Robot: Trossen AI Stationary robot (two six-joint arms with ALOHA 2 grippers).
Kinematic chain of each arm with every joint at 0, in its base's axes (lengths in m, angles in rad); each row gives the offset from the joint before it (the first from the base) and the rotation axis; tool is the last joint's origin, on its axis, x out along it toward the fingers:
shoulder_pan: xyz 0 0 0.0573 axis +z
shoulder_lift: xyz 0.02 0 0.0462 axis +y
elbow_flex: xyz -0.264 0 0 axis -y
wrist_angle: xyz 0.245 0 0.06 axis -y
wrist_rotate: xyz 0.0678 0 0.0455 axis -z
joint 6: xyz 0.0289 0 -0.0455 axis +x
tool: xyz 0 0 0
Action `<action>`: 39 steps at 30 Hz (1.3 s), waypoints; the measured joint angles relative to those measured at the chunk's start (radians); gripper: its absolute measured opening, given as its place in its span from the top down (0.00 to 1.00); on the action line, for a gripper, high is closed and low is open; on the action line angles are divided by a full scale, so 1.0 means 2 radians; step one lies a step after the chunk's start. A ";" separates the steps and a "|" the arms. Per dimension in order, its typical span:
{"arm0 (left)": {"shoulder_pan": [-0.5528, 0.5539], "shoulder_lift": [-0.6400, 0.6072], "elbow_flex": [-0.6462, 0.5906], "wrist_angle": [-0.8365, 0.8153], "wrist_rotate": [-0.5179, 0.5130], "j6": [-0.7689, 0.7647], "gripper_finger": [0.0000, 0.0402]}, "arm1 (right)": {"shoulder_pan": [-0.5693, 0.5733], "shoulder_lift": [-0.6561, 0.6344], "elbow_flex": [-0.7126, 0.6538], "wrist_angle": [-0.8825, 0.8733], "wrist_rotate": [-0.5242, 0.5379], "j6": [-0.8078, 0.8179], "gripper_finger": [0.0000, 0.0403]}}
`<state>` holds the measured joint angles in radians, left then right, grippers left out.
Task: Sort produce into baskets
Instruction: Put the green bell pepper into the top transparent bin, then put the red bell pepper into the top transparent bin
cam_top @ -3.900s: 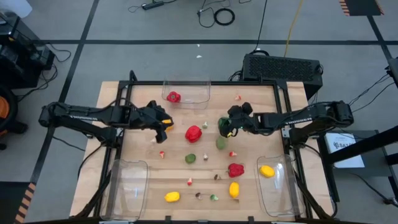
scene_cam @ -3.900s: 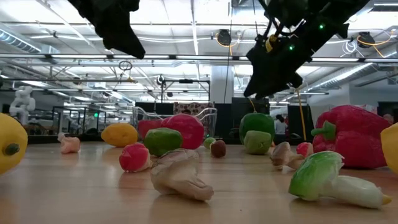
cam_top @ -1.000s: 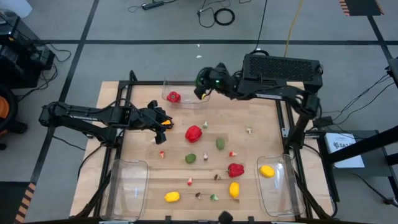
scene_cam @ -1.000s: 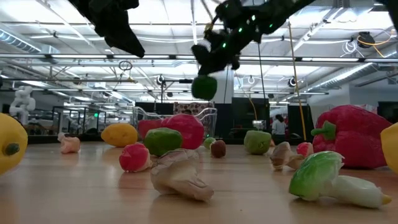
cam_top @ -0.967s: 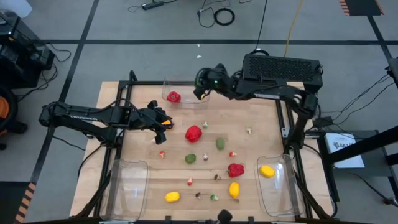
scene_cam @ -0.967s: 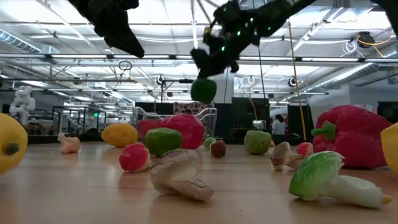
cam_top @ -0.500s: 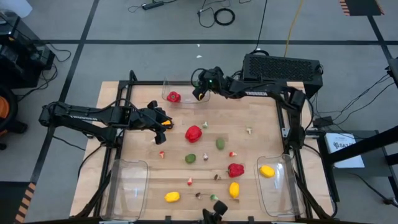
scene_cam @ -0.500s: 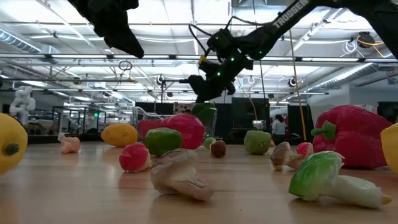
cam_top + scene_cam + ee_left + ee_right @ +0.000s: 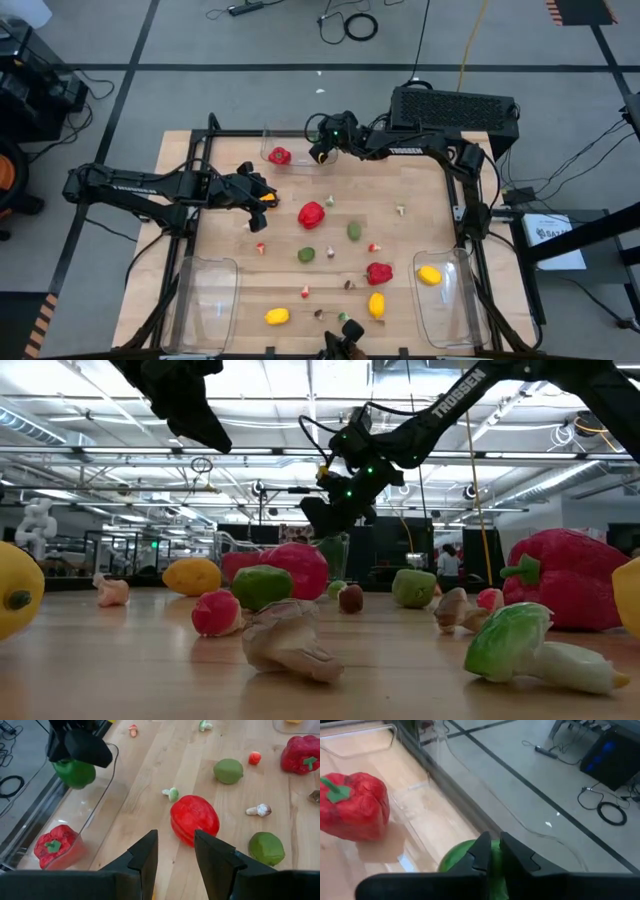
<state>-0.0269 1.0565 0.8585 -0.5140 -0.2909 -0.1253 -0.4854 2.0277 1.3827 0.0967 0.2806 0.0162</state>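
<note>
A green pepper (image 9: pixel 75 773) is pinched in the nearly closed right gripper (image 9: pixel 322 152) above the twelve-o'clock bin (image 9: pixel 300 160); the left gripper (image 9: pixel 262 197), partly open and empty, is held at nine o'clock.

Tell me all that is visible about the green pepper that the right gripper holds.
The green pepper is glossy, lobed and looks like a plastic toy. The right gripper is shut on its top and holds it in the air over the far basket, a clear bin. A red pepper already lies in that basket, apart from it. Nothing else touches it.
</note>
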 joint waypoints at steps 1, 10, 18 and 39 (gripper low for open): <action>0.000 0.000 0.000 0.000 0.000 0.000 0.66 | 0.000 0.000 0.000 0.000 0.000 0.000 0.92; 0.000 0.000 0.000 0.000 0.001 0.000 0.66 | 0.000 0.000 0.000 0.003 0.000 -0.001 0.83; 0.000 0.000 0.000 0.000 0.001 0.000 0.66 | 0.004 -0.017 0.000 -0.005 0.004 -0.007 0.77; 0.000 0.045 0.000 0.033 0.002 -0.009 0.66 | 0.243 -0.241 -0.042 -0.327 0.002 0.026 0.70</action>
<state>-0.0273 1.1459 0.8589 -0.4474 -0.2878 -0.1431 0.0001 1.5463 1.2988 -0.5574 0.2850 0.0677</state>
